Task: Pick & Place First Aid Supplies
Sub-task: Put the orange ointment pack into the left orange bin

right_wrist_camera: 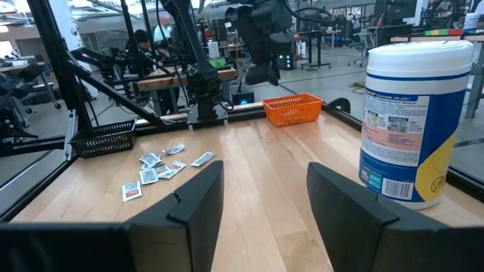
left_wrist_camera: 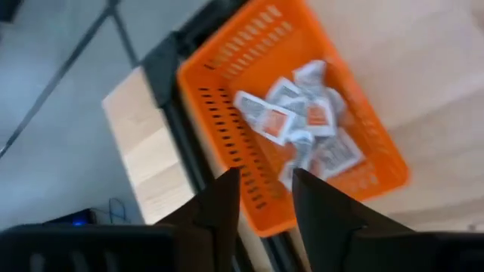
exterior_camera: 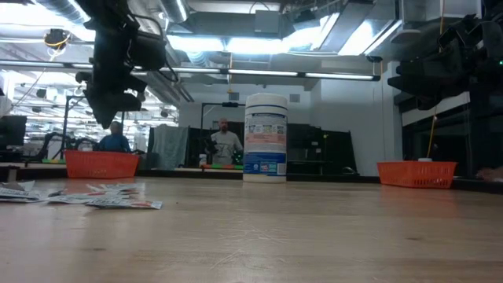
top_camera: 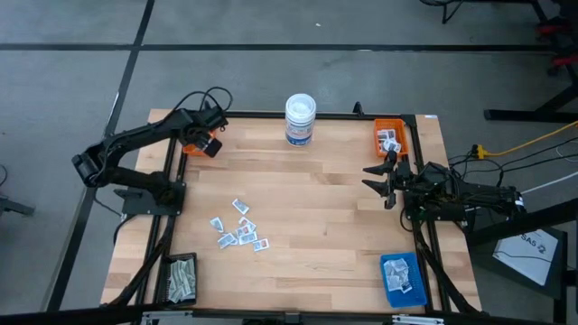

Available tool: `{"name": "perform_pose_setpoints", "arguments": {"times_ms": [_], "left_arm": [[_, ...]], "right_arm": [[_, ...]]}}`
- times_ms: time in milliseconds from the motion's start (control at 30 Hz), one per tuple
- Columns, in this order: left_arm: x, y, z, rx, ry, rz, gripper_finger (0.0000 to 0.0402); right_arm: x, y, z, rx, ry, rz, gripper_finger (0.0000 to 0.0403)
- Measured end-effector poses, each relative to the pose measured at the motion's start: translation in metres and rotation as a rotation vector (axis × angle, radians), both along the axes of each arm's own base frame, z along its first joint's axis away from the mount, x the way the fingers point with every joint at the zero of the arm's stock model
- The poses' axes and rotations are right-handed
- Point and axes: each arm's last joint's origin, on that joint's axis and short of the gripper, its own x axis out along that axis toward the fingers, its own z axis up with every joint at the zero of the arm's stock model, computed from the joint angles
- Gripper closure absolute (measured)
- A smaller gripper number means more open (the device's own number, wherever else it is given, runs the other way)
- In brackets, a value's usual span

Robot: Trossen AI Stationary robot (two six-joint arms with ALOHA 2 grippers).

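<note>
Left pincer (top_camera: pixel 210 143) hangs over the orange tray (top_camera: pixel 193 144) at the bench's (top_camera: pixel 307 208) far left corner, fingers apart, nothing held.
Packets (left_wrist_camera: pixel 299 121) lie piled in that tray; loose packets (top_camera: pixel 239 228) are scattered on the bench's left-middle. Right pincer (top_camera: pixel 377 179) waits at the right edge, fingers apart, empty, near the right orange tray.
</note>
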Motion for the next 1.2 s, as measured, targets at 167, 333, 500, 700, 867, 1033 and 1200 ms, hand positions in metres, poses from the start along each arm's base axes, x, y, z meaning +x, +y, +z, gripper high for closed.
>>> {"name": "perform_pose_setpoints", "arguments": {"times_ms": [167, 333, 500, 700, 867, 1033, 1200], "left_arm": [[0.008, -0.006, 0.000, -0.029, -0.030, -0.064, 0.0283], [0.019, -0.019, 0.002, -0.004, -0.073, -0.118, 0.0291], [0.036, -0.039, 0.004, 0.018, -0.148, -0.198, 0.0295], [0.059, -0.069, 0.006, 0.032, -0.259, -0.343, 0.0293], [0.079, -0.101, 0.009, 0.003, -0.403, -0.502, 0.0295], [0.094, -0.138, 0.015, -0.021, -0.537, -0.695, 0.0300], [0.100, -0.175, 0.018, -0.057, -0.590, -0.937, 0.0301]], "right_arm": [[0.000, 0.000, 0.000, 0.000, -0.001, 0.000, 0.0212], [0.000, 0.000, 0.000, 0.000, -0.001, 0.001, 0.0212], [0.000, 0.000, 0.000, 0.000, 0.000, 0.000, 0.0212], [0.000, 0.000, 0.000, 0.000, 0.000, 0.000, 0.0212], [0.000, 0.000, 0.000, 0.000, -0.001, 0.000, 0.0212], [0.000, 0.000, 0.000, 0.000, -0.001, 0.000, 0.0212], [0.000, 0.000, 0.000, 0.000, -0.001, 0.000, 0.0212]]}}
